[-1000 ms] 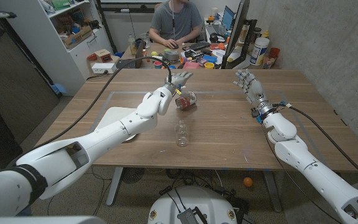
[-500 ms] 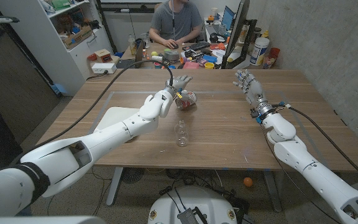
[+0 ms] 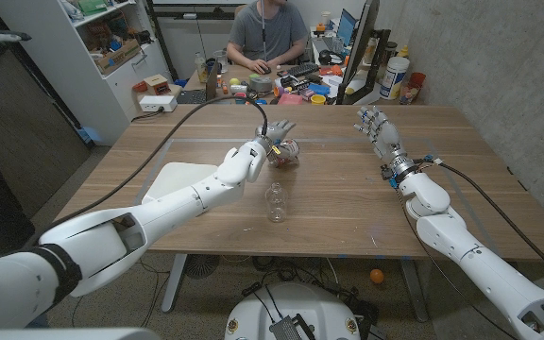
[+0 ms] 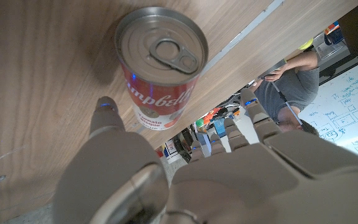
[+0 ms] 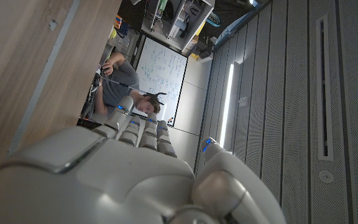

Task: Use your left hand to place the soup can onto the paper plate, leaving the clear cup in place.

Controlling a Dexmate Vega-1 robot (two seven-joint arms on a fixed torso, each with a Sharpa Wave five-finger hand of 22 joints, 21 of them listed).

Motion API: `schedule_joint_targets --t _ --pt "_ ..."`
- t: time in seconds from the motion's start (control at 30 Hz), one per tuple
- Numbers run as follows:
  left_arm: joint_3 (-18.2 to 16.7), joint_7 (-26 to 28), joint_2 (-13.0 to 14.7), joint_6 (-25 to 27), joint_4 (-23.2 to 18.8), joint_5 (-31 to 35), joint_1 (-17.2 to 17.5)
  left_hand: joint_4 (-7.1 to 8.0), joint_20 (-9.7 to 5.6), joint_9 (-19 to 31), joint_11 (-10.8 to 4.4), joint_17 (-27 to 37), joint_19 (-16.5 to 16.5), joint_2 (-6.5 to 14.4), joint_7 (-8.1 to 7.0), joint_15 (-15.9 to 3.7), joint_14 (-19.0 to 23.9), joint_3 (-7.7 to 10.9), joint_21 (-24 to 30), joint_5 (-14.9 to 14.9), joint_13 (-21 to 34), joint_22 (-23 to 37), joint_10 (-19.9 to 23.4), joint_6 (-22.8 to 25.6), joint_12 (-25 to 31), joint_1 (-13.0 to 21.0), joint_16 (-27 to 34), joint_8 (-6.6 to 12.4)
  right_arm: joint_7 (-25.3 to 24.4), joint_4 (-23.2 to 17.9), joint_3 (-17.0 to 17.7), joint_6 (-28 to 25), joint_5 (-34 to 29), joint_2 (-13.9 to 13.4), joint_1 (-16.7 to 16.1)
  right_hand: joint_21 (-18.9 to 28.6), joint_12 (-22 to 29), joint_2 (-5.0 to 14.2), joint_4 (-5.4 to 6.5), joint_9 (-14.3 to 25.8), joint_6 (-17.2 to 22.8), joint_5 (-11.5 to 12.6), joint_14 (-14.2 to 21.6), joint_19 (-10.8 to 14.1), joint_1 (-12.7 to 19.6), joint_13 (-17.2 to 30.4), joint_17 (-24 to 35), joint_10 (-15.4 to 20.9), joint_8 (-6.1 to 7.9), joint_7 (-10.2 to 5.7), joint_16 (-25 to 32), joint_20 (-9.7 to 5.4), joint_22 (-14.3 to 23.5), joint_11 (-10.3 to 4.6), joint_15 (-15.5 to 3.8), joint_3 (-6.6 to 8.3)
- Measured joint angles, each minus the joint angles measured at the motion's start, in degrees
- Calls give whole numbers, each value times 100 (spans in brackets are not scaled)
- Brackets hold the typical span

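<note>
a red-and-white soup can [image 3: 286, 152] lies on its side on the wooden table [image 3: 348, 203], past the table's middle on the far side; in the left wrist view its pull-tab lid and label [image 4: 160, 68] are plain. the left hand [image 3: 270, 135] is right at the can, fingers spread and not wrapped around it, one fingertip [image 4: 106, 106] just beside the label. it holds nothing yet, so the step in hand looks like closing on the can.

to do this well, the fingers probably need to settle on opposite sides of the can's wall, low enough that it will not roll, before any lift.

the clear cup [image 3: 276, 203] stands nearer the robot, just in front of the can, so the carry should likely rise and swing to the robot's left rather than drag back across it. the paper plate [image 3: 173, 179] lies to the left, partly under the left forearm.

the right hand [image 3: 374, 126] is well apart near the far right edge, open, fingers up.
</note>
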Motion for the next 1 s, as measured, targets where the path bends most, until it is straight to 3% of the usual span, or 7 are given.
schedule_joint_targets --t 0.17,0.5,0.73,0.87,1.0 --pt "61 0 -27 -1 48 0 -11 -2 -9 0 21 -1 132 40 52 -18 18 -2 0 39 0 0 22 10 0 40 0 0 25 18 1 17 13 0 0 0 0 0 0 0 0 0 0 0 0 0 0 0 0 0 0 0 0 0 0 0" --pt "148 -96 -60 42 83 3 -15 -23 -56 -1 43 0 866 81 81 -29 145 -107 154 140 0 -15 43 -3 39 334 0 44 61 59 12 27 43 4 11 -38 0 0 0 0 0 0 0 0 0 0 0 -1 0 0 0 0 0 0 0 0" --pt "179 -100 -98 60 110 4 -8 -48 -579 -1 175 -15 2018 171 262 -150 488 -175 302 304 9 -45 117 5 70 893 22 44 67 59 17 27 58 4 11 -61 0 0 0 0 63 0 -1 22 0 0 0 -1 0 0 0 22 0 0 0 0" --pt "177 -10 -130 120 127 -17 24 -49 -903 -1 297 -41 2607 258 518 -148 878 -223 302 396 17 -69 380 4 150 1260 86 135 69 58 25 27 61 -3 -1 -61 0 0 0 0 63 0 22 41 0 0 0 30 0 0 0 41 -1 -31 23 0" --pt "128 86 -176 126 179 -126 53 -25 -1175 -2 425 -42 2978 338 798 -326 1363 -245 282 466 -16 -76 738 8 228 1624 194 177 69 50 28 27 61 -8 -9 -61 0 0 0 0 62 0 31 41 0 0 0 30 0 0 0 41 -1 -31 32 0"
